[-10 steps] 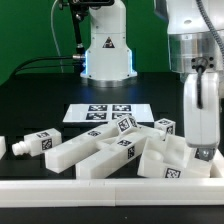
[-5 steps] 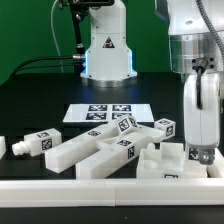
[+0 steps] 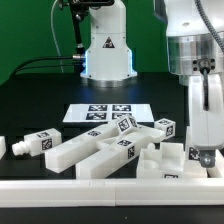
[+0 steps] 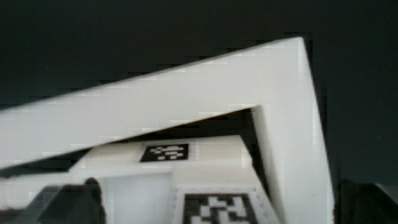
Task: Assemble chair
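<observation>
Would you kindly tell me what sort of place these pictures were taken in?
Most likely a robotics lab workbench: a robot arm stands over a black table, loose white chair parts carry printed tags, and a marker board lies on it.

A white frame piece point(image 4: 285, 90) fills the view close up, its two flat bars meeting at a sharp corner over the black tabletop point(image 4: 107, 40). Within that angle lie blurred smaller white parts point(image 4: 128, 188), two carrying a marker tag point(image 4: 167, 152).
</observation>
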